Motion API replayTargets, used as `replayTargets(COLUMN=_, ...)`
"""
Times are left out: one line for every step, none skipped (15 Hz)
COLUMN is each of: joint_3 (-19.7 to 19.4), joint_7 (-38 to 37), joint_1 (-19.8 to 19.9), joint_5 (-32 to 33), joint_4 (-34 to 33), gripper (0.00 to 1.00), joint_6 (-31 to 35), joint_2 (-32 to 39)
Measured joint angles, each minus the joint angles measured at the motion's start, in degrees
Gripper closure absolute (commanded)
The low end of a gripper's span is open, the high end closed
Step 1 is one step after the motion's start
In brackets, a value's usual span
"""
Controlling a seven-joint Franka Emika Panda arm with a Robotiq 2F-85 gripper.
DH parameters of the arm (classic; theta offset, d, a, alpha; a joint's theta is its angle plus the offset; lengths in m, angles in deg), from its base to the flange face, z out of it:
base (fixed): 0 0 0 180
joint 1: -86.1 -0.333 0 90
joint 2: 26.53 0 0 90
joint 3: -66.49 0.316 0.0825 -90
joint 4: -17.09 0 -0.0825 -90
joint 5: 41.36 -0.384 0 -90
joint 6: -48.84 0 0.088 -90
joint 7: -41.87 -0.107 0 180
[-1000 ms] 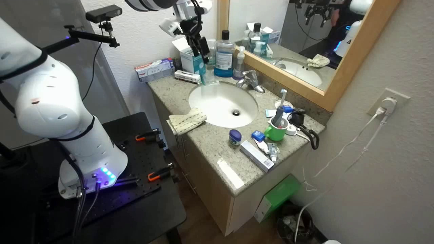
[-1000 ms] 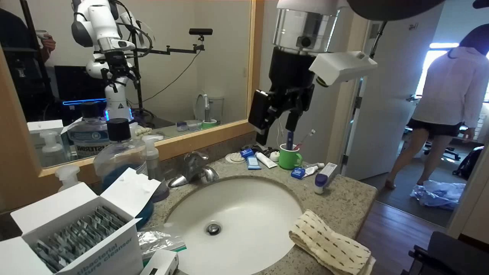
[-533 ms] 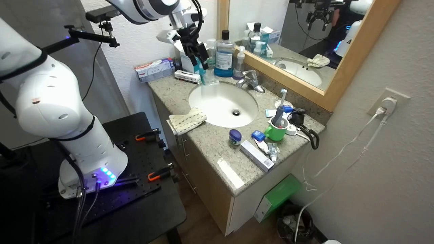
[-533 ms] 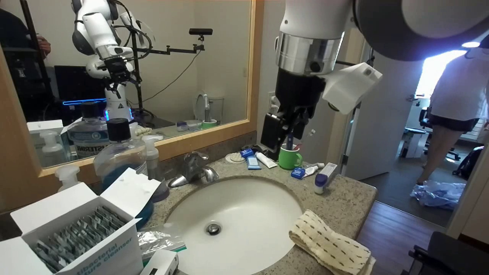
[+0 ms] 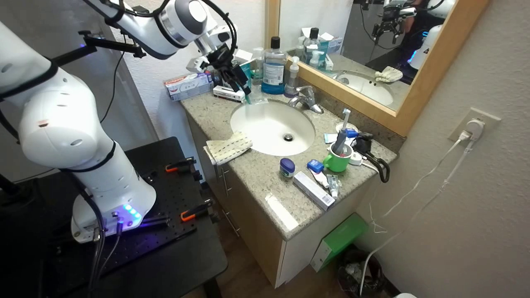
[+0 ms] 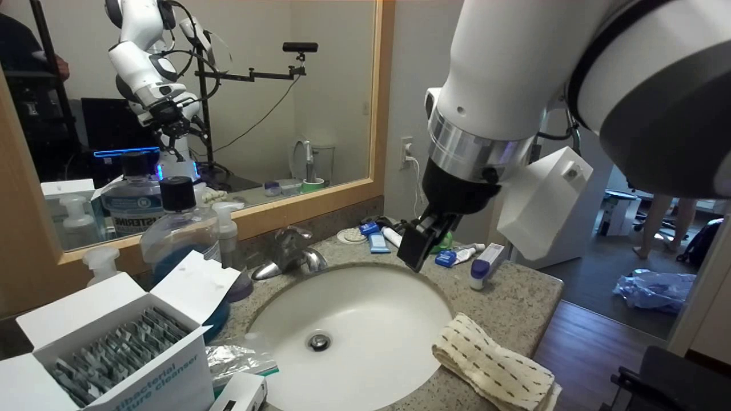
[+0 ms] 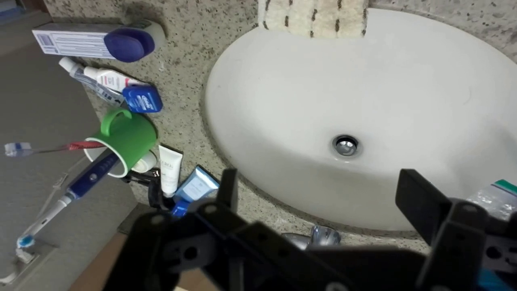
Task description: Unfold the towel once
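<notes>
The towel (image 5: 228, 147), cream with dark dashes, lies folded on the counter at the sink's edge. One end of it hangs over the counter's front edge. Its layered folds show in an exterior view (image 6: 494, 365). Only an end of the towel (image 7: 315, 18) shows at the top of the wrist view, reaching over the basin rim. My gripper (image 7: 318, 178) is open, its fingers wide apart with nothing between them. It hangs above the faucet side of the sink, clear of the towel, and appears tilted in an exterior view (image 6: 420, 245).
Around the white sink (image 5: 273, 128) stand a faucet (image 6: 291, 254), a mouthwash bottle (image 5: 273, 68) and an open box of packets (image 6: 123, 337). A green mug (image 7: 133, 137) with toothbrushes, tubes and a blue-capped jar (image 5: 287, 167) sit on the far counter side. A mirror (image 6: 228, 85) backs the counter.
My gripper has come down toward the sink and tilted, with more of the arm now in view. The towel has not moved. A person in the background has walked farther off.
</notes>
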Motion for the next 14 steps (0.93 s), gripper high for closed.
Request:
replayTargets(joint_3=0.3, joint_7=-2.15, joint_1=-0.05, joint_5=2.37, joint_4=0.67, gripper=0.0, joint_6=0.18, joint_2=-0.02)
replayTargets(joint_3=0.55, joint_7=-3.86, joint_1=-0.07, joint_5=4.05, joint_4=1.31, gripper=0.0, joint_6=0.24, joint_2=-0.03)
replayTargets(joint_3=0.73, joint_7=-4.95, joint_1=-0.07, joint_5=5.19, joint_4=1.84, gripper=0.0, joint_6=0.28, joint_2=-0.04)
replayTargets(joint_3=0.8, joint_7=-5.25, joint_1=-0.07, joint_5=5.68, joint_4=2.21, gripper=0.0, joint_6=0.33, joint_2=-0.05)
replayTargets(joint_3=0.84, joint_7=-5.25, joint_1=-0.07, joint_5=5.74, joint_4=2.37, gripper=0.0, joint_6=0.34, joint_2=-0.07)
replayTargets(joint_3=0.84, joint_7=-5.25, joint_1=-0.07, joint_5=5.74, joint_4=2.39, gripper=0.0, joint_6=0.35, joint_2=-0.09)
replayTargets(joint_3=0.84, joint_7=-5.25, joint_1=-0.07, joint_5=5.74, joint_4=2.39, gripper=0.0, joint_6=0.36, joint_2=-0.11)
replayTargets(joint_3=0.84, joint_7=-5.25, joint_1=-0.07, joint_5=5.74, joint_4=2.39, gripper=0.0, joint_6=0.36, joint_2=-0.13)
replayTargets(joint_3=0.59, joint_7=-5.24, joint_1=-0.3, joint_5=5.74, joint_4=2.39, gripper=0.0, joint_6=0.35, joint_2=-0.09)
replayTargets(joint_3=0.31, joint_7=-5.24, joint_1=-0.59, joint_5=5.77, joint_4=2.38, gripper=0.0, joint_6=0.35, joint_2=-0.07)
replayTargets(joint_3=0.32, joint_7=-5.24, joint_1=-0.6, joint_5=6.15, joint_4=2.38, gripper=0.0, joint_6=0.35, joint_2=-0.08)
replayTargets(joint_3=0.34, joint_7=-5.27, joint_1=-0.55, joint_5=7.25, joint_4=2.39, gripper=0.0, joint_6=0.36, joint_2=-0.11)
replayTargets(joint_3=0.38, joint_7=-5.73, joint_1=-0.48, joint_5=8.77, joint_4=2.39, gripper=0.0, joint_6=0.36, joint_2=-0.15)
replayTargets(joint_3=0.44, joint_7=-6.75, joint_1=-0.46, joint_5=10.57, joint_4=2.41, gripper=0.0, joint_6=0.36, joint_2=-0.19)
